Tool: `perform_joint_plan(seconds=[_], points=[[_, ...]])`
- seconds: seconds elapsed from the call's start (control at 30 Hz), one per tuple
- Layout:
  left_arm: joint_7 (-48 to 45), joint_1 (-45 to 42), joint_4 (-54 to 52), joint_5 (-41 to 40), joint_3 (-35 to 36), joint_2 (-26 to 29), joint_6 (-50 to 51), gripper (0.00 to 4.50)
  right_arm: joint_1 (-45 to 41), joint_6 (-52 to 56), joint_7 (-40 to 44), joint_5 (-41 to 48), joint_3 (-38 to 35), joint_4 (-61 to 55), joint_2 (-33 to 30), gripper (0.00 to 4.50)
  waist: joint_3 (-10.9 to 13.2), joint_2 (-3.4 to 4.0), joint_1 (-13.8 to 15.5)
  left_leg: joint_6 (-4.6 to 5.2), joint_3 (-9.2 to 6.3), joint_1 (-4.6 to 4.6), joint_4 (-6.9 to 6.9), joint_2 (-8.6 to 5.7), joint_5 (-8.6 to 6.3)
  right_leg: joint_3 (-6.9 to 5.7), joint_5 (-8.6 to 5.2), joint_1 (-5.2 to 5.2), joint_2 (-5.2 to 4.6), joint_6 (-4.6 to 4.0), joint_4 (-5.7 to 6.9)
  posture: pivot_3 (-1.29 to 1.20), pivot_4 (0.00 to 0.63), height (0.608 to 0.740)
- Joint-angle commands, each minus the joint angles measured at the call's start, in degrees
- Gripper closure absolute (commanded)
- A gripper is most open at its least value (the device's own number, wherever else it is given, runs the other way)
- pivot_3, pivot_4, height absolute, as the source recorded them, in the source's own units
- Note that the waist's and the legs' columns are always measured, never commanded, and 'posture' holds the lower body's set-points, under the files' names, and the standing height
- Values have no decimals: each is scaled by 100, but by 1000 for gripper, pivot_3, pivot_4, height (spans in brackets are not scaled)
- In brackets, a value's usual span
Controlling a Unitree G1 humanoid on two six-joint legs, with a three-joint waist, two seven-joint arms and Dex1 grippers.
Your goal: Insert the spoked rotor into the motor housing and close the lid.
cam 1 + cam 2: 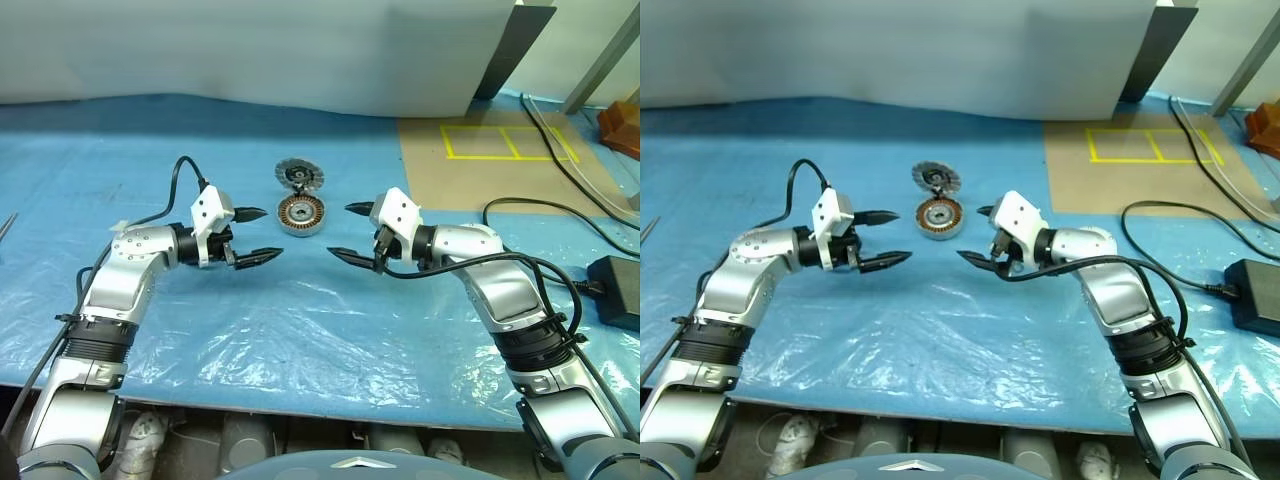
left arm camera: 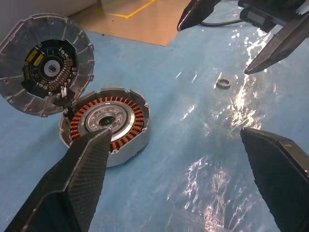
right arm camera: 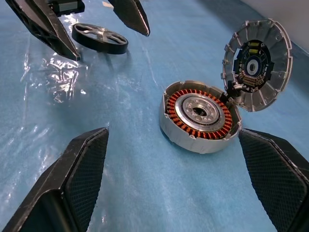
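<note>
- Both pincers are held above the blue-sheeted surface (image 1: pixel 300 330), tips turned toward each other across a gap; nothing is gripped by either.
- Left pincer (image 1: pixel 254 235): fingers spread wide, empty. Right pincer (image 1: pixel 352 232): likewise spread, empty.
- Motor housing (image 1: pixel 301 215) is set on the surface just beyond the gap between the pincers, open side up, copper windings exposed – judged ready to receive the rotor.
- Lid (image 1: pixel 299 177) is seen just far of the housing, tilted up, finned face w/ dark centre turned toward the robot; it appears to lean on or join the housing's far rim, so the opening is left free.
- Spoked rotor (image 3: pixel 100 38) lies flat on the sheet, well apart from the housing, beside the left pincer as seen in the right wrist view; in the head views it can't be made out.
- A small ring (image 2: pixel 223 82) is seen lying on the sheet near the right pincer's tips; purpose unclear.
- Judgement: rotor not yet picked up, lid still open; the left pincer is judged best placed for the pickup.
</note>
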Motion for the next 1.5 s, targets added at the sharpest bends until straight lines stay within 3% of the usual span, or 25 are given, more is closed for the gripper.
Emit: perform_joint_plan(seconds=[0.03, 0.2, 0.37, 0.7, 0.97, 1.1, 1.5], points=[[-19, -73, 26, 49, 60, -8, -208, 19, -173, -99, -8, -37, -48, -47, -20, 10, 0, 0, 0, 0, 0, 0, 1, 0, 0, 0, 0, 0, 0, 0, 0, 0, 150, 740], [14, -26, 136, 90, 111, -18, -347, 19, -511, -377, 67, -273, 219, 429, 111, 10, 0, 0, -23, 0, 0, 1, 2, 1, 0, 0, 0, 0, 0, 0, 4, 0, 150, 740], [62, 45, 250, 62, 204, -10, -411, 19, -1441, -522, 238, -608, 603, 1386, 432, 10, 0, 0, -45, 0, 1, 3, 10, 1, 0, 1, -1, -4, 0, -3, 21, 0, 150, 740], [424, 322, 129, 79, 265, -198, -561, 19, -3036, -1530, 585, -1343, 1224, 4588, 1568, 10, 0, 0, -34, 0, -1, -9, 16, 8, 0, -14, -8, -10, -3, -17, 37, 0, 150, 740], [722, 699, -347, 25, 272, -326, -478, 19, -4044, -2338, 6, -2014, 1258, 7015, 2326, 10, 0, 0, -42, 0, 0, -15, 16, 30, -1, -38, -25, -22, -1, -44, 58, 0, 150, 740], [735, 897, -461, 100, 242, -259, -543, 19, -4251, -2564, -2, -2260, 1274, 7518, 2412, 10, 0, 0, -43, 1, 2, -17, 17, 33, -1, -42, -26, -27, 0, -46, 62, 0, 150, 740], [871, 1049, -657, 77, 183, -317, -422, 19, -4260, -2840, 541, -2465, 1215, 7394, 2273, 10, 0, 1, -33, 3, 4, -18, 26, 41, -1, -45, -27, -27, 1, -50, 65, 0, 150, 740]])
